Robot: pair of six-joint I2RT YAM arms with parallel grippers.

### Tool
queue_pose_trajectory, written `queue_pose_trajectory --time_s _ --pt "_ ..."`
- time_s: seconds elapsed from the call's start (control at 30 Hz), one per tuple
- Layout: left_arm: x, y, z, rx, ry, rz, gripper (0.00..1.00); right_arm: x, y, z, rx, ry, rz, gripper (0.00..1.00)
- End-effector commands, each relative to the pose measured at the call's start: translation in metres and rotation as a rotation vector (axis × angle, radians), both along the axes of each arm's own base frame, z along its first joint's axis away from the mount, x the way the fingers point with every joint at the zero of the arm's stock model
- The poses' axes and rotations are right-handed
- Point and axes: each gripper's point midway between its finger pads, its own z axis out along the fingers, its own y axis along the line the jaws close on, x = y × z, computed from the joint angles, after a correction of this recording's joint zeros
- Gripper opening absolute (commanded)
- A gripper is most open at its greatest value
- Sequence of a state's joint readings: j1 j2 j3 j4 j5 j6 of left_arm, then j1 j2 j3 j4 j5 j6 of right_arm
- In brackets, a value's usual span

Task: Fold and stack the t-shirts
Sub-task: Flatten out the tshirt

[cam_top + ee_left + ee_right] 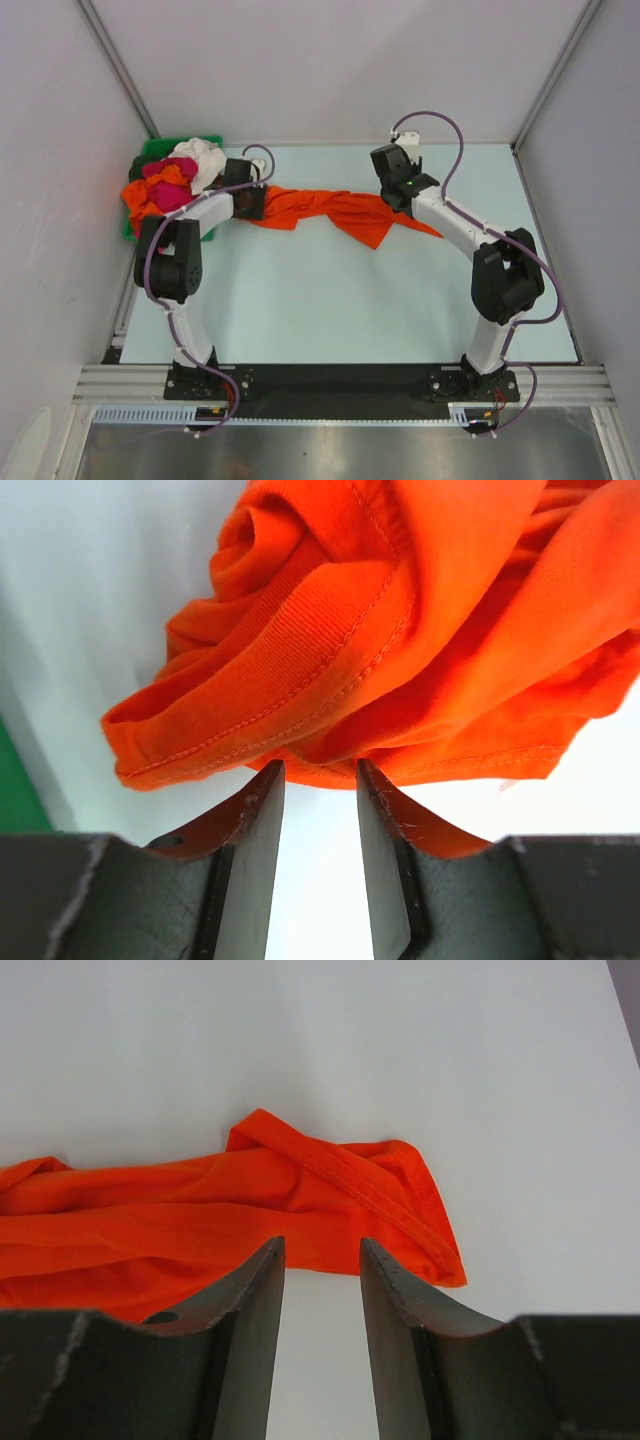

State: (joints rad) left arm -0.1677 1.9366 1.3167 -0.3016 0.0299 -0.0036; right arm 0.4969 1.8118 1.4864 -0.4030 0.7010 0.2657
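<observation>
A: Pale table (pixel 330 300), grey walls. Count from above?
B: One orange t-shirt (pixel 330 208) lies stretched between the two arms. One green bin (pixel 145 152) sits far left, holding heaped t-shirts (pixel 172 190) in white, magenta and orange.
A: Left wrist?
B: Left gripper (pixel 320 770): jaws partly apart, nothing between; bunched ribbed edge at the tips.
A: Right wrist?
B: Right gripper (pixel 322 1248): jaws likewise apart and empty; shirt end just beyond.

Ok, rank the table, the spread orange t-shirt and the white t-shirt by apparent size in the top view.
1. table
2. spread orange t-shirt
3. white t-shirt, though it is bunched up in the green bin and partly hidden, so only part of it counts.
</observation>
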Motion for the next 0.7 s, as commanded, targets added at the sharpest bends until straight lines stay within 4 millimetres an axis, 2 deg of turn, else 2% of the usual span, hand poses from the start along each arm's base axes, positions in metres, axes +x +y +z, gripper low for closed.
queue_pose_trajectory --time_s 0.0,0.2,0.23,0.5,0.67 --pt "0.002 0.000 0.028 -0.028 -0.053 0.017 0.41 -0.003 0.003 0.021 0.032 -0.057 -0.013 0.41" --pt "0.004 0.002 0.011 -0.016 0.004 0.031 0.41 -0.005 0.003 0.022 0.035 -0.058 -0.012 0.41" --pt "0.002 0.003 0.001 -0.015 0.033 0.036 0.41 -0.006 0.002 0.024 0.036 -0.061 -0.010 0.41" --pt "0.006 0.007 -0.004 0.004 0.053 0.050 0.41 -0.010 -0.004 0.026 0.025 -0.065 -0.018 0.41" --pt "0.002 0.009 -0.016 0.020 0.099 0.057 0.40 -0.009 -0.004 0.026 0.031 -0.068 -0.014 0.41"
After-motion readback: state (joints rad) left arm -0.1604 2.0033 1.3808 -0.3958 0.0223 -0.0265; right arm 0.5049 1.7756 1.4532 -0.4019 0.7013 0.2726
